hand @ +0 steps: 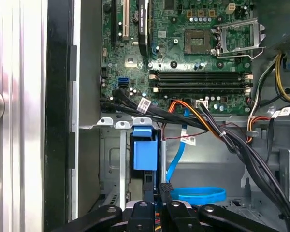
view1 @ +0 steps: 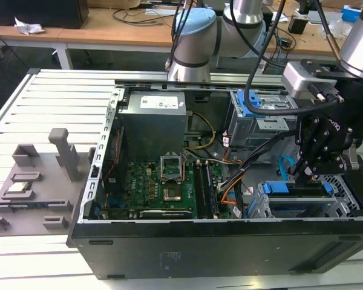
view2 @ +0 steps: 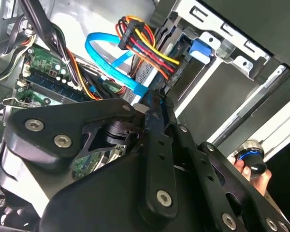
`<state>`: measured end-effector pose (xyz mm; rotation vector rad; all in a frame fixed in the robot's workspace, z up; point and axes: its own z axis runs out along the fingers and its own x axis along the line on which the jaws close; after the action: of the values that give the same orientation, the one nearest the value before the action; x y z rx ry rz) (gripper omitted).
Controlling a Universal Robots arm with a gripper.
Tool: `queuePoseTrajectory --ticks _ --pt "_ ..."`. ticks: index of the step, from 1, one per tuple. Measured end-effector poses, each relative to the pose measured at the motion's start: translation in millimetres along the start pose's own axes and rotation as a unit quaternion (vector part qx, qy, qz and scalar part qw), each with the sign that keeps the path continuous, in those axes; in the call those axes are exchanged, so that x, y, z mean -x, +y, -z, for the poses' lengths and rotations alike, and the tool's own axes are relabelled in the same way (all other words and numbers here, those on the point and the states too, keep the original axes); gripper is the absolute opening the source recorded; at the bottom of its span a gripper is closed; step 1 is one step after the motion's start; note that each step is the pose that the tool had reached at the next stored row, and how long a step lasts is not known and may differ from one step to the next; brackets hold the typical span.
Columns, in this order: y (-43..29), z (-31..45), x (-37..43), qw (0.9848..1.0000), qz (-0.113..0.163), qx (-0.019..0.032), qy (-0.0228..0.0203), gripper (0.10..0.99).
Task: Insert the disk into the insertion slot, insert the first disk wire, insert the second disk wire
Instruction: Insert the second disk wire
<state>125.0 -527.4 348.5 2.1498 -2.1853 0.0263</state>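
The disk point(view1: 295, 190) in its blue caddy sits inside the insertion slot point(view1: 343, 192) at the case's front corner, on the exterior view's right. The caddy's blue end point(hand: 145, 151) shows between the bay's metal walls point(hand: 111, 164). My black gripper point(view1: 301, 172) hangs just behind the disk, its fingers close together around the end of a flat blue disk wire point(view2: 106, 53). That wire loops away beside the fingertips point(hand: 165, 189). A red, yellow and orange wire bundle point(view2: 145, 46) runs toward the disk's rear by the caddy tab point(view2: 201, 50).
A taller grey cage with blue clips point(view1: 260, 103) stands behind the slot. Black cable bundles point(hand: 232, 140) cross beside the motherboard point(view1: 163, 187). A person's hand point(view2: 251, 166) holds a round knob outside the case wall. Grey fixtures point(view1: 30, 181) lie on the slatted table.
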Motion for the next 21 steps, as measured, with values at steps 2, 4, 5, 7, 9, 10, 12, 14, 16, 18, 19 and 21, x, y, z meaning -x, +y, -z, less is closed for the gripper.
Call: queuePoseTrajectory --ticks 2,4,5,7,9,10,12,14,16,18,19,21 --pt "-1.0 -1.0 0.1 1.0000 0.000 0.0000 0.0004 0.161" --pt "-1.8 -2.1 0.1 1.0000 0.000 0.0000 0.0006 0.161" --pt "-2.2 -3.1 0.2 1.0000 0.000 0.0000 0.0006 0.161" --pt "-3.1 -5.3 0.4 1.0000 0.000 0.0000 0.0008 0.161" --pt "-3.3 -6.3 0.4 1.0000 0.000 0.0000 0.0009 0.161" --pt "-3.4 -7.3 0.3 1.0000 0.000 0.0000 0.0010 0.161" --pt "-3.5 -9.8 -0.1 1.0000 0.000 0.0000 0.0011 0.161" --pt "-3.6 -10.7 -0.1 1.0000 0.000 0.0000 0.0013 0.161" --pt "-3.6 -11.3 0.0 1.0000 0.000 -0.0001 0.0006 0.173" --pt "-3.6 -11.4 0.0 1.0000 0.000 0.0000 0.0006 0.235" --pt "-3.6 -11.4 0.0 1.0000 0.000 0.0000 0.0006 0.235" --pt "-3.2 -3.7 -0.6 1.0000 0.000 0.0000 0.0009 0.235"
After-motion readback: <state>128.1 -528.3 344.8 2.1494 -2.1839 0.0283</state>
